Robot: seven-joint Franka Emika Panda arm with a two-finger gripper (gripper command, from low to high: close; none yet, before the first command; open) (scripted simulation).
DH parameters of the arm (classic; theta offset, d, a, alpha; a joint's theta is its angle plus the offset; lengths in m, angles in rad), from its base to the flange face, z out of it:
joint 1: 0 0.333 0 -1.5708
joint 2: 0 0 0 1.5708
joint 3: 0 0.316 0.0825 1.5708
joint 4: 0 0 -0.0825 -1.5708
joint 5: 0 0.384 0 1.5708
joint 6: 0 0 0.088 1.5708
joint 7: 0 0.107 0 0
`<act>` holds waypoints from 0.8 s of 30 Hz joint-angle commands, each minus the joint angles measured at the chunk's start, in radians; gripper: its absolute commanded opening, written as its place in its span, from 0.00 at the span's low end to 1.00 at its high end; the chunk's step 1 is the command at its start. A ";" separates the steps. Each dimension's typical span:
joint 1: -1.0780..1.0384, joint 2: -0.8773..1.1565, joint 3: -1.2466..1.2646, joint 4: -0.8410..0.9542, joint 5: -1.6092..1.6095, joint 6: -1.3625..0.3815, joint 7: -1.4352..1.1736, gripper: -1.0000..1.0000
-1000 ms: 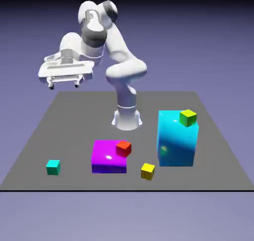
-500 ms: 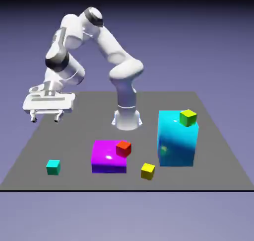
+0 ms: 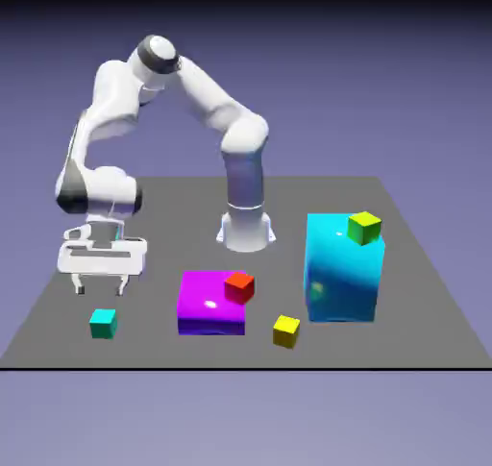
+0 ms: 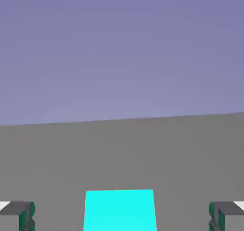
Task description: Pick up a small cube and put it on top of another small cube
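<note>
The small teal cube [image 3: 103, 323] rests on the grey table [image 3: 144, 224] near the exterior view's front left. My gripper [image 3: 101, 289] hangs open just above and slightly behind it, touching nothing. In the hand view the small teal cube [image 4: 119, 210] shows low in the middle, between my two wide-apart fingertips [image 4: 21, 215], with clear gaps on both sides. Other small cubes: a red one [image 3: 238, 285] on the magenta block [image 3: 207, 304], a yellow one [image 3: 285, 331] on the table, a green one [image 3: 364, 228] on the large cyan block [image 3: 343, 269].
The magenta block stands to the exterior view's right of the teal cube, about a block's width away. The tall cyan block is further right. The table's front edge [image 3: 240, 366] runs close in front of the teal cube in the exterior view.
The arm has swung down and toward the exterior view's front left, bringing my gripper from high above the table's back corner to just over the teal cube. The jaws stayed open.
</note>
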 commanded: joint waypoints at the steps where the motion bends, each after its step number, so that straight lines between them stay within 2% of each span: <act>1: 0.000 0.000 0.000 0.000 0.000 0.000 0.000 0.50; 14: 0.424 0.083 -0.449 0.148 0.261 -0.262 -0.134 0.50; 15: 0.424 0.083 -0.449 0.148 0.261 -0.262 -0.134 0.00; 24: 0.151 0.029 -0.159 0.053 0.093 -0.093 -0.048 0.00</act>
